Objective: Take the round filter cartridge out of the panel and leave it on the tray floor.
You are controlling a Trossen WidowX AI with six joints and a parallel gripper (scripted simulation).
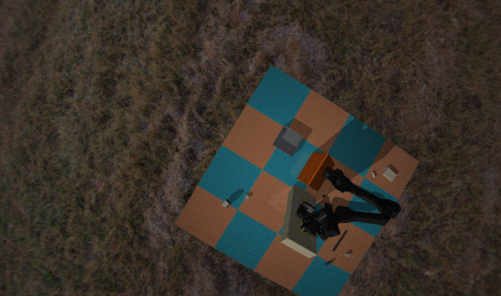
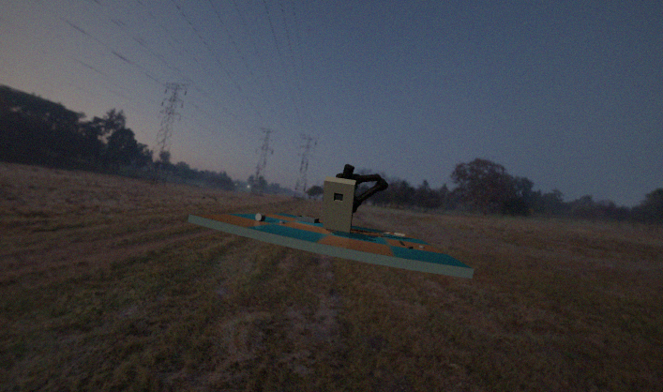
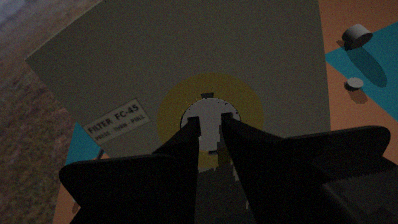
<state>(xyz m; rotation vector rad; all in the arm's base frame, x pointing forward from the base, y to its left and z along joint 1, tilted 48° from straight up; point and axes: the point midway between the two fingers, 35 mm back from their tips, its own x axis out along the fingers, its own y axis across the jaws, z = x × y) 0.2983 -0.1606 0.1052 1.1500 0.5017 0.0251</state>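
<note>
The round pale-grey filter cartridge [image 3: 210, 127] sits flush in the grey-green service panel [image 3: 190, 65], ringed by a yellow band [image 3: 250, 107]. My gripper [image 3: 208, 122] points straight at its face, fingers narrow and a small gap apart, each tip at one of the two slots. I cannot tell how deep the tips sit. From above, the panel [image 1: 300, 220] stands upright with the gripper [image 1: 305, 214] pressed to its face. The grey square tray [image 1: 288, 140] lies on the checkered mat, well apart from the panel.
An orange box [image 1: 312, 169] stands by the arm's base. A label [image 3: 116, 122] is left of the cartridge. Small cylinders [image 3: 356, 36] [image 3: 355, 83] lie beyond the panel. A white cube [image 1: 390, 173] and a dark bar [image 1: 339, 241] lie near the mat's edges.
</note>
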